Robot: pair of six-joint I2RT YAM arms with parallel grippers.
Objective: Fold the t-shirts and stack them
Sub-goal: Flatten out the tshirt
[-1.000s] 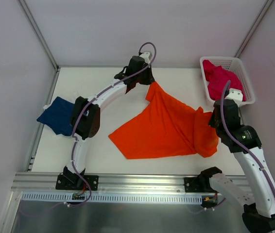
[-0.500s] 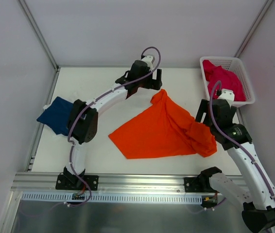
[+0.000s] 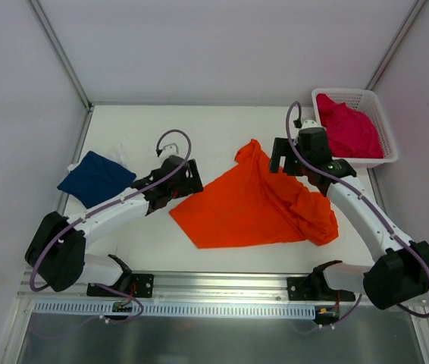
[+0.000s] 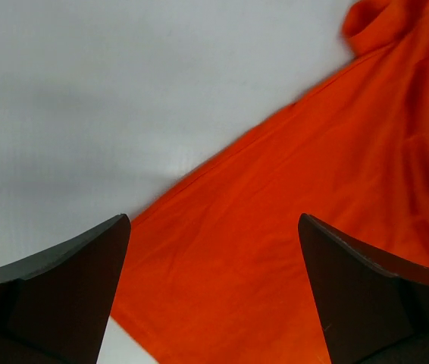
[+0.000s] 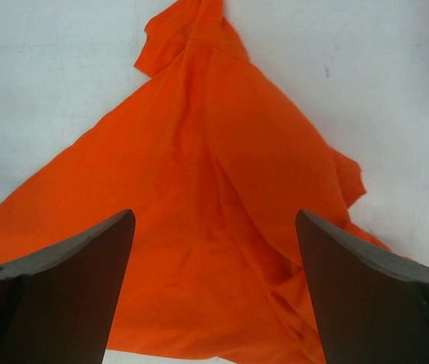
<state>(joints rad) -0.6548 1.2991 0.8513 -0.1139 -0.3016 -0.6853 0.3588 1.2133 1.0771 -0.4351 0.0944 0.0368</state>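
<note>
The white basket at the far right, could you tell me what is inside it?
A crumpled magenta shirt fills most of the basket; anything beneath the shirt is hidden.

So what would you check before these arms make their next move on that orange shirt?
1. Left gripper free: ok, jaws wide, no cloth between them.
2. Right gripper free: ok, jaws wide, poised over the cloth.
3. Orange t-shirt flat enough to fold: not ok, bunched along its right side and rumpled at the far corner.
4. Orange t-shirt wholly on the table: ok.
5. Navy t-shirt out of the way: ok, apart at the table's left edge.
6. Pink t-shirt out of the way: ok, in the basket.
</note>
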